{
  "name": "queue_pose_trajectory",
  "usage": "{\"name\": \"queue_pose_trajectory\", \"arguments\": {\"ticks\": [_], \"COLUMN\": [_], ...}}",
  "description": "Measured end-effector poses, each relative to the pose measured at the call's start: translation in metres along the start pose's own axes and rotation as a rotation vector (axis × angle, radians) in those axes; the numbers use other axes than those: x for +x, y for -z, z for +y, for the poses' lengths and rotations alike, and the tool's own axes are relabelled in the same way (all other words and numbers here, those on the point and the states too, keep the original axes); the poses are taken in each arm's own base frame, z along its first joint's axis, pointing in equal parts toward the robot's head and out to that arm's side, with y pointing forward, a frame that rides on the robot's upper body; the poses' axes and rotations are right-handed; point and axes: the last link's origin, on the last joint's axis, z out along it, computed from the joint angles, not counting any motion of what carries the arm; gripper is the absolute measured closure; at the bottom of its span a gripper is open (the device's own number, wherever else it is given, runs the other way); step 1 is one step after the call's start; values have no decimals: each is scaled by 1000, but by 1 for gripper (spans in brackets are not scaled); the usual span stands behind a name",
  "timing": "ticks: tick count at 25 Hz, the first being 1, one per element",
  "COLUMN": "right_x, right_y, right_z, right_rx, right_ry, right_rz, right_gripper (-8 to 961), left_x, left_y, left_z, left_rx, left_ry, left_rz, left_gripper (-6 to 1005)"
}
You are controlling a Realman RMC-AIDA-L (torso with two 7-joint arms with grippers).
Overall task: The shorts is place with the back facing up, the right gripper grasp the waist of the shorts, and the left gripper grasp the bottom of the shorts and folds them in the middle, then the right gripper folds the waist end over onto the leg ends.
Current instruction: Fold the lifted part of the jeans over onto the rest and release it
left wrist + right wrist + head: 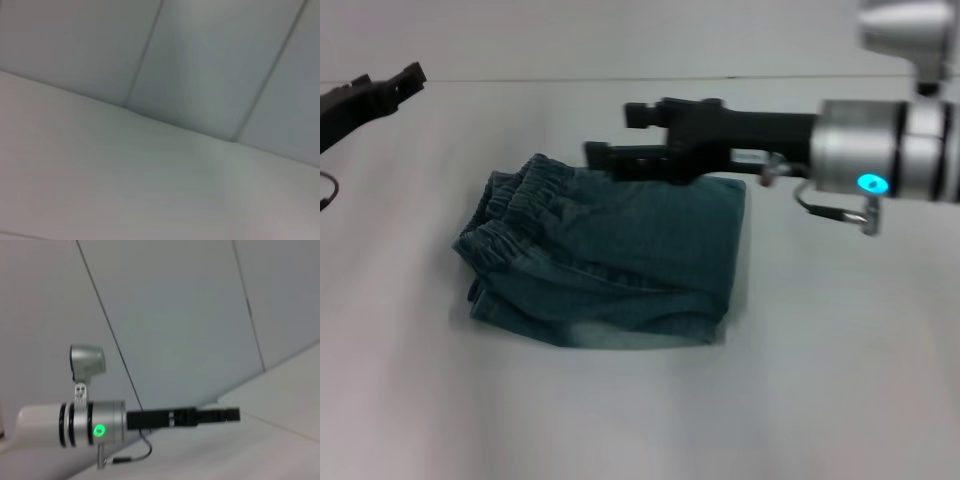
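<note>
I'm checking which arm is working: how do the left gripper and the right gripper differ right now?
The right gripper reaches out level above the far edge of the folded shorts; the left gripper sits off to the side over the table, clear of the shorts. The left gripper has a silver wrist with a green light; the right gripper's light is blue. Both are black claws.

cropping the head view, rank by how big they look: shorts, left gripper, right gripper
1. the shorts
2. the right gripper, raised nearer the camera, so true size is unsure
3. the left gripper, cut off at the edge
</note>
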Motion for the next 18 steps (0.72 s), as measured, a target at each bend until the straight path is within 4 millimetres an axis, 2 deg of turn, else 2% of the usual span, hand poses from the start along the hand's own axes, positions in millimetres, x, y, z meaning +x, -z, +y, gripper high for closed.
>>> {"name": "queue_pose_trajectory", "arguments": {"ticks": [2, 7, 11, 15, 18], "right_x": [9, 32, 53, 75, 88], "right_y": [16, 53, 79, 100, 106], "right_z": [0, 4, 4, 6, 13], "right_rx": [-5, -8, -3, -52, -122], "right_ry": [8, 49, 51, 34, 39], "right_rz": [-45, -126, -131, -110, -70], "right_gripper": [25, 28, 30, 34, 38], "left_x": [-7, -24, -38, -49, -60], "left_y": [12, 44, 71, 95, 109], "left_z": [1, 4, 0, 0, 5], "left_rx": [-89, -294, -377, -442, -505], "left_ry": [21, 45, 70, 56, 36], "left_rz": [-6, 26, 60, 75, 35], "left_gripper": [220, 194, 160, 126, 134]}}
